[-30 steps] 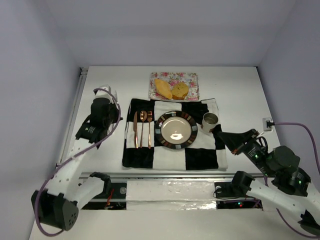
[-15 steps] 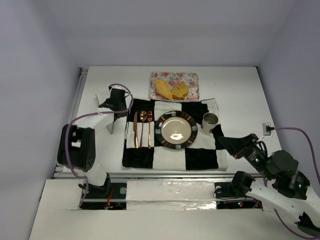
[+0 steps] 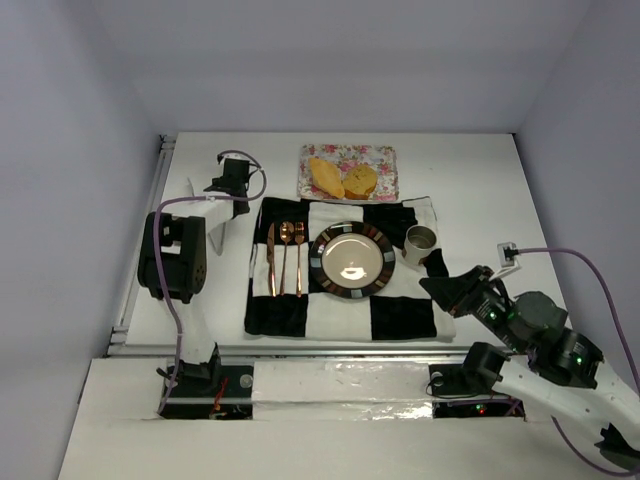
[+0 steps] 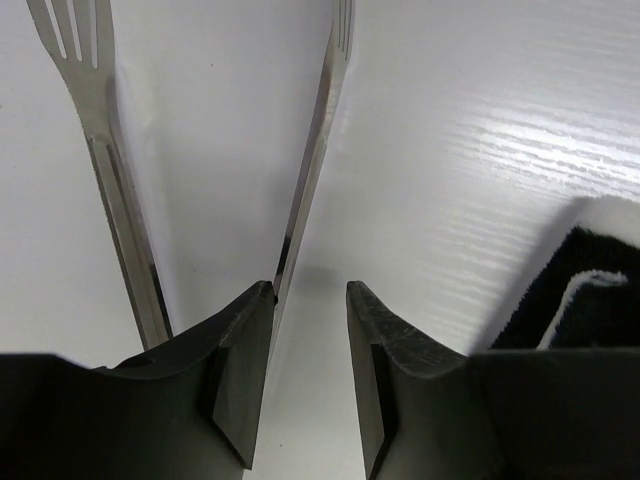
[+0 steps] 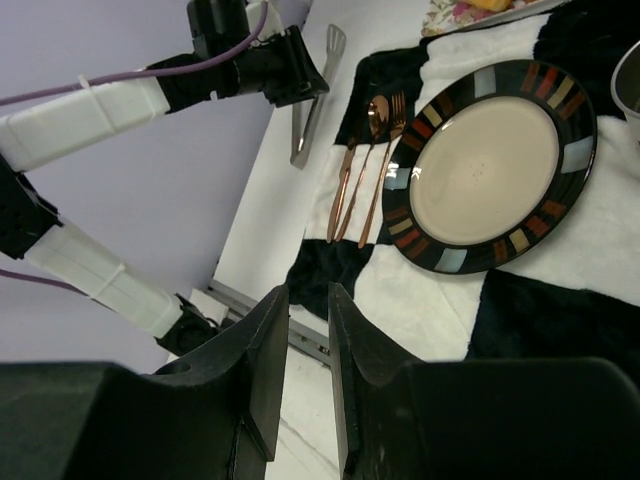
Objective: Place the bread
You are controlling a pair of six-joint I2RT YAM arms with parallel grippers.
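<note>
Two pieces of bread lie on a floral tray (image 3: 386, 156) at the far middle: a pale yellow-orange wedge (image 3: 325, 176) on the left and a browner chunk (image 3: 361, 180) beside it. The striped plate (image 3: 324, 270) sits bare on the checked cloth. My left gripper (image 3: 230, 192) hangs left of the cloth's far corner, well left of the bread. In the left wrist view it (image 4: 310, 300) is open and empty over metal tongs (image 4: 312, 170), one blade by its left fingertip. My right gripper (image 3: 432, 286) hovers over the cloth's near right corner. Its jaws (image 5: 309, 300) stand almost together, holding nothing.
Copper knife, spoon and fork (image 3: 285, 258) lie left of the plate. A metal cup (image 3: 420, 240) stands to its right. The black and white cloth (image 3: 400, 315) covers the table's middle. The tongs (image 5: 312, 100) lie on the white table left of the cloth.
My left arm has come down to the tongs by the cloth's far left corner. My right gripper has drifted a little left and nearer.
</note>
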